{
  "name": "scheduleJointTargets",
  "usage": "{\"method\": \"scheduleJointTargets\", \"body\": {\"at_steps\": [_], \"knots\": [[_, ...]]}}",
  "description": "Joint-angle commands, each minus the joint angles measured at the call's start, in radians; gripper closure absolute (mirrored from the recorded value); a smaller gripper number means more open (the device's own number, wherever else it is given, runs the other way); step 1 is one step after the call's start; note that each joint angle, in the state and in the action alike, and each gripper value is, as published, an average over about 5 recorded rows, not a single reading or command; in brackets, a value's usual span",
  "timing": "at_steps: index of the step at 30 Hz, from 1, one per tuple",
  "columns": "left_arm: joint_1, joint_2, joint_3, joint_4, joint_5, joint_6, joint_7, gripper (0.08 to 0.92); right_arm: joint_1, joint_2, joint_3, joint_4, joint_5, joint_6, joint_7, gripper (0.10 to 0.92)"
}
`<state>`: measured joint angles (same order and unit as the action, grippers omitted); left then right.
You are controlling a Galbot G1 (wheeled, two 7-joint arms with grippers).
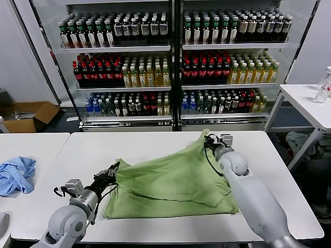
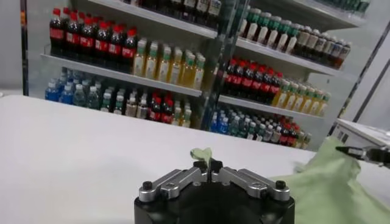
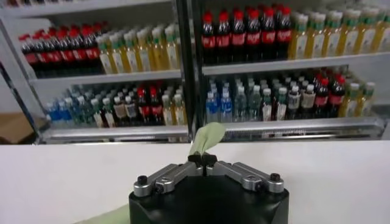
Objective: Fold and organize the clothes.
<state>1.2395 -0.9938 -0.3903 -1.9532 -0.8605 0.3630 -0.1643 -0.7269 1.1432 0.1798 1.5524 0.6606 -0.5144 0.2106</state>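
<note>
The light green polo shirt (image 1: 170,181) lies on the white table (image 1: 155,142), partly folded, with its far edge lifted. My left gripper (image 1: 115,168) is shut on the shirt's left edge; a pinch of green cloth (image 2: 203,154) sticks out above its fingertips. My right gripper (image 1: 208,140) is shut on the shirt's far right corner and holds it raised above the table; a green flap (image 3: 205,137) rises from its shut fingertips. The collar, buttons and chest print are hidden.
A light blue cloth (image 1: 15,174) lies on the neighbouring table at the left. Drink coolers (image 1: 173,62) stand behind the table. A second white table (image 1: 307,103) with a bottle (image 1: 324,85) is at the right. A cardboard box (image 1: 28,116) sits on the floor at the left.
</note>
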Motion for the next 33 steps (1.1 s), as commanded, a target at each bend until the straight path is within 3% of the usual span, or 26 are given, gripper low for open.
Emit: {"method": "scheduleJointTargets", "body": {"at_steps": [1, 12, 15, 19, 24, 29, 33], "knots": [[0.085, 0.007, -0.006, -0.038, 0.065, 0.0, 0.003, 0.914, -0.448, -0.087, 0.202, 0.443, -0.04, -0.005, 0.013, 0.919], [0.085, 0.001, 0.041, 0.025, 0.303, -0.012, 0.017, 0.914, -0.602, -0.017, 0.21, 0.463, -0.165, -0.064, 0.02, 0.919], [0.086, -0.014, 0.046, 0.037, 0.388, -0.019, 0.001, 0.909, -0.606, -0.007, 0.194, 0.462, -0.203, -0.063, 0.02, 0.887], [0.131, -0.054, 0.042, 0.013, 0.502, -0.039, -0.056, 0.846, -0.63, -0.01, 0.203, 0.498, -0.215, -0.056, 0.023, 0.776], [0.194, -0.152, 0.059, -0.005, 0.661, -0.039, -0.151, 0.701, -0.684, -0.02, 0.241, 0.564, -0.22, -0.041, 0.023, 0.638], [0.172, -0.233, 0.092, 0.046, 0.716, 0.014, -0.193, 0.554, -0.723, -0.028, 0.257, 0.597, -0.233, -0.035, 0.02, 0.49], [0.156, -0.255, 0.11, 0.061, 0.686, 0.058, -0.192, 0.441, -0.734, -0.036, 0.265, 0.607, -0.231, -0.033, 0.018, 0.378]]}}
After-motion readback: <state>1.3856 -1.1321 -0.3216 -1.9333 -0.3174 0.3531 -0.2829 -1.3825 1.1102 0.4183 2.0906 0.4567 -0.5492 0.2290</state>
